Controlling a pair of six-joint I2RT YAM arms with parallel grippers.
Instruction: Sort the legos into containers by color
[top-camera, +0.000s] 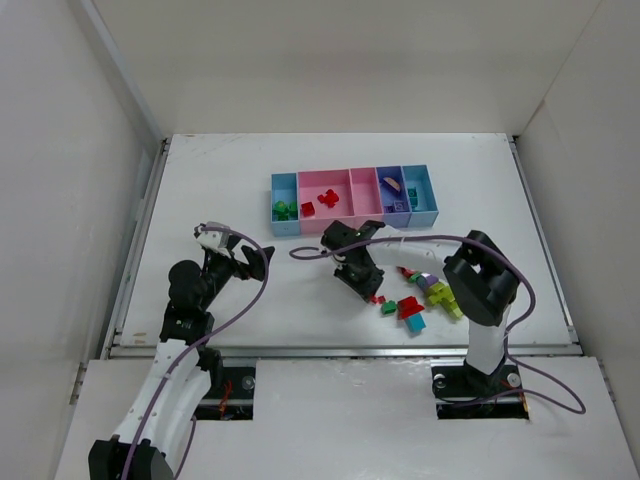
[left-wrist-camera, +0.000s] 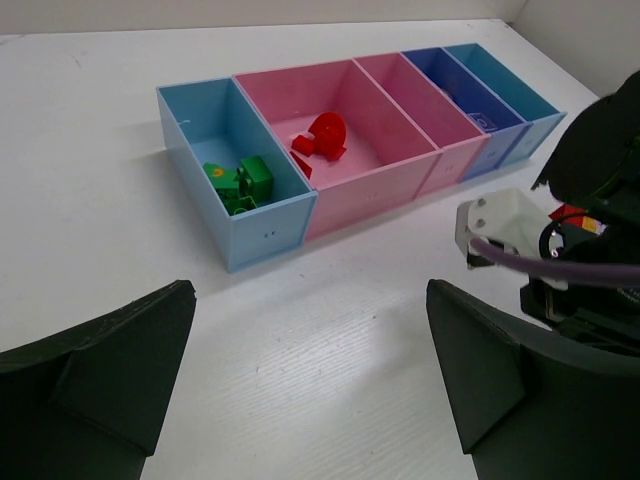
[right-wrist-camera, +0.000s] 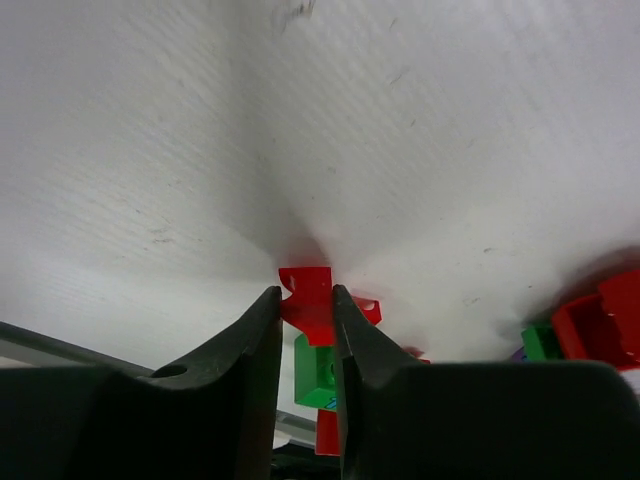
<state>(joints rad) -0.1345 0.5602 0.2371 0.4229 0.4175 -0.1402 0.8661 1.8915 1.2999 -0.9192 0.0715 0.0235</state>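
A small red lego (right-wrist-camera: 306, 310) is gripped by the right gripper (right-wrist-camera: 305, 296). The jaws are closed on it, and it is pinched at its flat sides between the two black fingers (right-wrist-camera: 250, 350). The piece is glossy and bright red, with a notched upper edge and a small lug on its right. It is held low at the table (top-camera: 220, 200); whether it touches the surface cannot be told. It is found at the left edge of the loose legos (top-camera: 425, 298), a heap of red, green, lime, purple and teal pieces in front of the containers (left-wrist-camera: 268, 232). A green brick (right-wrist-camera: 315, 372) is seen just behind it.

The left gripper (left-wrist-camera: 310, 400) is held over the table near the row's left end, with its jaws spread wide.

Green pieces (left-wrist-camera: 240, 182) are held in the left light blue bin, and red pieces (left-wrist-camera: 320, 140) in the wide pink bin.

A pale mark (left-wrist-camera: 482, 121) is seen on the purple-blue bin's wall, too small to be read. A yellow spot on one green piece cannot be read either.
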